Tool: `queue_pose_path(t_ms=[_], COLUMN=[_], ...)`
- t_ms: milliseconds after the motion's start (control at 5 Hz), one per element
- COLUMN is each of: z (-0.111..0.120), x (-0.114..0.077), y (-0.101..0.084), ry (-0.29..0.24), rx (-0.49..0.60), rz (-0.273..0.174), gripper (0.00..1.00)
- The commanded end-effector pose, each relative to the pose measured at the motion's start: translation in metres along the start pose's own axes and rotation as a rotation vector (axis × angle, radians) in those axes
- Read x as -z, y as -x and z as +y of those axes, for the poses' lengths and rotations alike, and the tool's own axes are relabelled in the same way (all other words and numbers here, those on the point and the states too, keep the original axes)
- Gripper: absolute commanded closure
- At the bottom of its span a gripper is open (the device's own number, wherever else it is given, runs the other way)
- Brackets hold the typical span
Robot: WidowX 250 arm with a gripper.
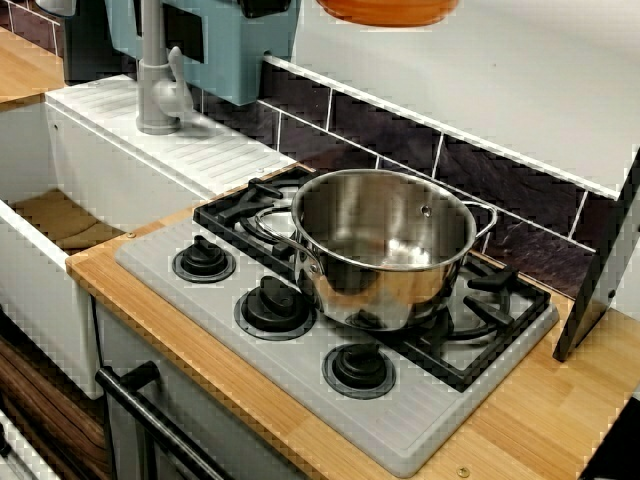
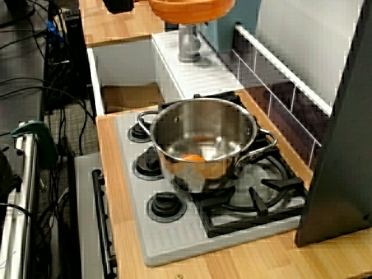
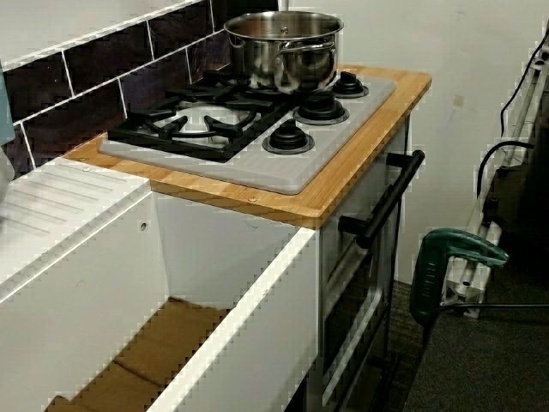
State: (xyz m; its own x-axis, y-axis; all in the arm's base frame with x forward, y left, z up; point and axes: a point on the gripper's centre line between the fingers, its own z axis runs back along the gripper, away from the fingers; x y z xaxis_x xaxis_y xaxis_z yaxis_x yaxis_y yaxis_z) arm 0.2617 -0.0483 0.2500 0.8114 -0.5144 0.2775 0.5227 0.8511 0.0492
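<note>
Stove (image 1: 300, 400) bears a pot (image 1: 385, 250) under an orange bowl (image 1: 385, 10) the sink-side view misses; gripper holding the bowl

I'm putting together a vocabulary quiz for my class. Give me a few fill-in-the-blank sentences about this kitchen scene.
1. The steel pot stands on the stove's black ___.
2. The stove's front row has ___ knobs.
3. The bowl at the top edge of the picture is coloured ___.
Missing words: grate; three; orange.
</note>
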Motion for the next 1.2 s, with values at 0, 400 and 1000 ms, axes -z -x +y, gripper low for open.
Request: queue_pose_path(t_ms=[0,400,1000], z=[-0.020,-0.045,-0.084], x=[-0.003,0.010,0.026], y=[-0.002,-0.013,-0.029], ry=[-0.001,0.026,0.048], rx=[0.037,0.090,0.134], rz=[-0.036,-0.018,-0.014], gripper=[1.00,1.00,1.00])
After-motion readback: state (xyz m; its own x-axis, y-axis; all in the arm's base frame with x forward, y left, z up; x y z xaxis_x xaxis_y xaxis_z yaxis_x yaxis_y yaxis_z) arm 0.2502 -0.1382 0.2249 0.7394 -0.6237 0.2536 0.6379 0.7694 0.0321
